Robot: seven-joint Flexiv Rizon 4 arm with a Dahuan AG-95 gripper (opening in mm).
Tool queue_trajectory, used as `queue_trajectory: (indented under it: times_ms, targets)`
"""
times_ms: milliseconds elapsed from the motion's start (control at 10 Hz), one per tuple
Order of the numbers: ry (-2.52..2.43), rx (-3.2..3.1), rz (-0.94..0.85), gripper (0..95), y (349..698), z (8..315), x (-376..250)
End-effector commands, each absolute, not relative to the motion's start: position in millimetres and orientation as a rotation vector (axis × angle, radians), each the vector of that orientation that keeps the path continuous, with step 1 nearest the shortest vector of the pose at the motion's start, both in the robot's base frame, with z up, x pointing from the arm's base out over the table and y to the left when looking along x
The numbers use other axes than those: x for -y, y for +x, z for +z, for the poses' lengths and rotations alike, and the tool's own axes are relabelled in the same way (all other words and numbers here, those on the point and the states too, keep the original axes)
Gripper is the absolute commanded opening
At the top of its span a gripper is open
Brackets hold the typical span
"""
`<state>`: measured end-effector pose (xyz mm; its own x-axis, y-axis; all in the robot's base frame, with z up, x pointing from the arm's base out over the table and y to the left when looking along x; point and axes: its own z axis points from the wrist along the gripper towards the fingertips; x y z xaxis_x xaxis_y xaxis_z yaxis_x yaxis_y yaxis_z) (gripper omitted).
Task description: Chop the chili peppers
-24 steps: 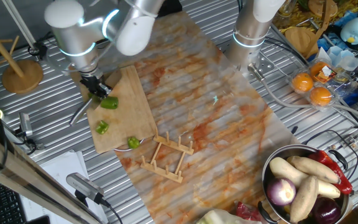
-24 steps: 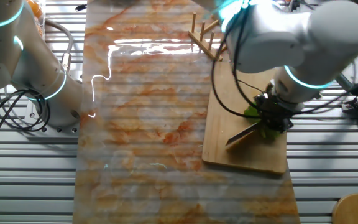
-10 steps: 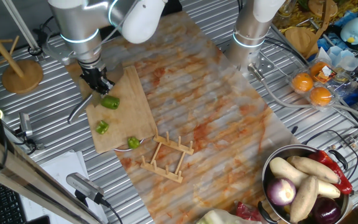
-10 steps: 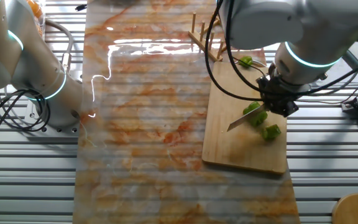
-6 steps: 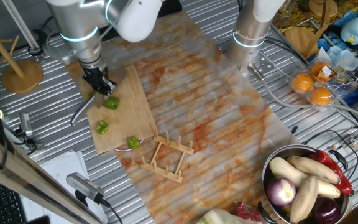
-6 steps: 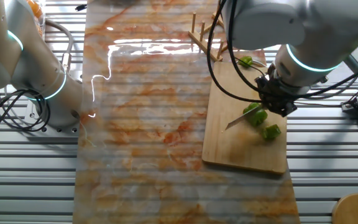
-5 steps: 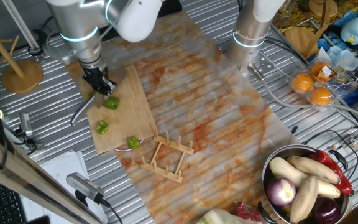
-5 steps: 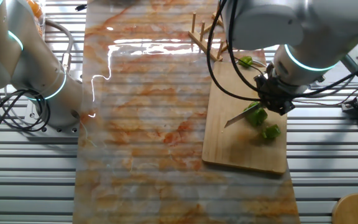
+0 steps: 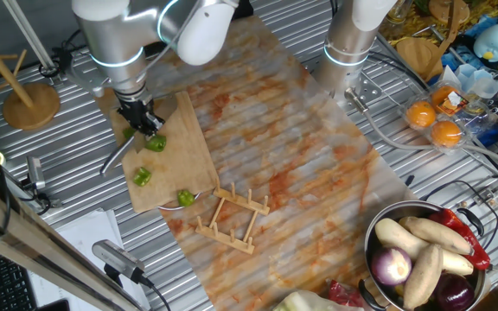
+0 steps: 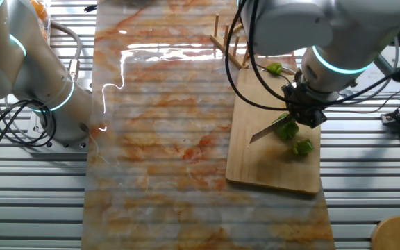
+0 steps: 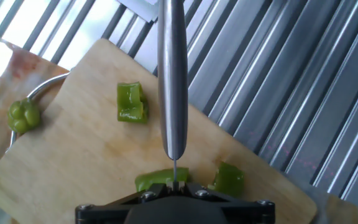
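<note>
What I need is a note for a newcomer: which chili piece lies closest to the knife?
Find the wooden cutting board at the edge of the marbled mat, then the gripper holding a knife over it. The chili piece is the green chunk right by the blade's gripper end; the other chunks lie further off, one near the wooden rack.

Robot lab bench, staged as kitchen. Ribbed metal tabletop (image 9: 456,186), cables (image 10: 19,125) at 9 o'clock, second arm base (image 9: 350,43) at 12. Wooden cutting board (image 9: 175,151), bowl of vegetables (image 9: 426,255) at 4 o'clock, stained mat (image 10: 158,139).
</note>
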<state>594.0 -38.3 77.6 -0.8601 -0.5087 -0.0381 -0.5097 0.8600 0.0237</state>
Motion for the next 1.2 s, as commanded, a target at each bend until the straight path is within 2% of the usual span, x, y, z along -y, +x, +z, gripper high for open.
queue_trajectory:
  times_ms: [100,800,1200]
  targets:
    - [-0.817,-2.997,0.030,0.0,592.4,72.6,37.7]
    - [-0.895,-2.976,0.048,0.0,592.5,72.1,39.0]
    - [-0.962,-2.995,0.126,0.0,593.8,69.7,40.0]
